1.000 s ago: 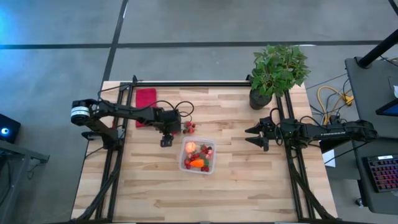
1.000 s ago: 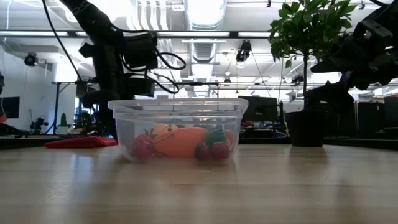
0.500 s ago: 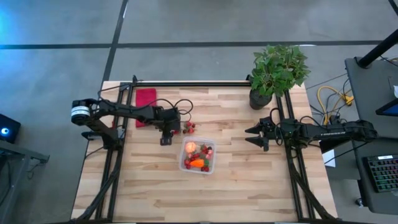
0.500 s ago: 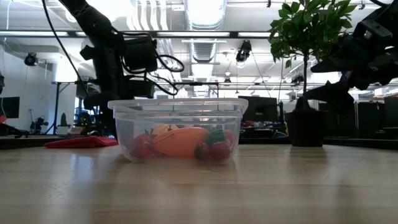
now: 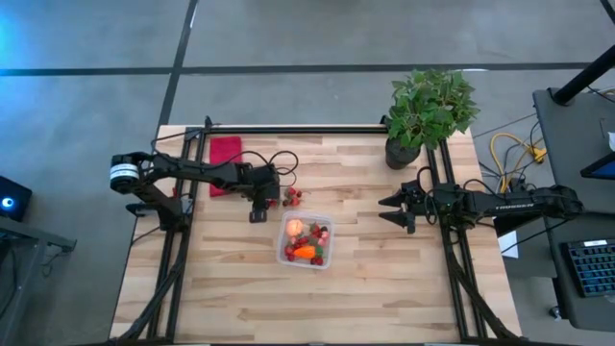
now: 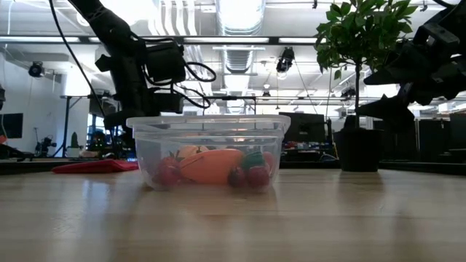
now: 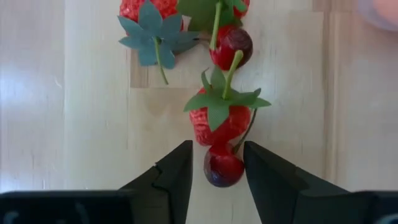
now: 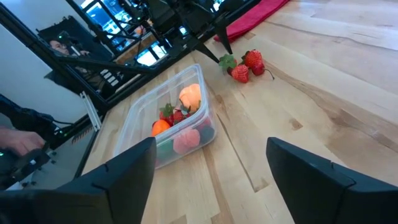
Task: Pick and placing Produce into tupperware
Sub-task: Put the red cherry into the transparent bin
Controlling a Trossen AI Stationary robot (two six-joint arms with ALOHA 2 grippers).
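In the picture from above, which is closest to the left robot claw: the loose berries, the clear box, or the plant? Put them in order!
From the left gripper:
1. Loose berries, right beside it.
2. Clear box, slightly farther, toward the table's middle.
3. Potted plant, far corner by the right arm.

1. Worktop (image 5: 384,279): pale wood planks, smooth, matt.
2. Tupperware (image 6: 207,131): clear, glossy plastic.
3. Cherry (image 7: 222,167): dark red, glossy skin.
4. Red cloth (image 5: 225,152): matt fabric.
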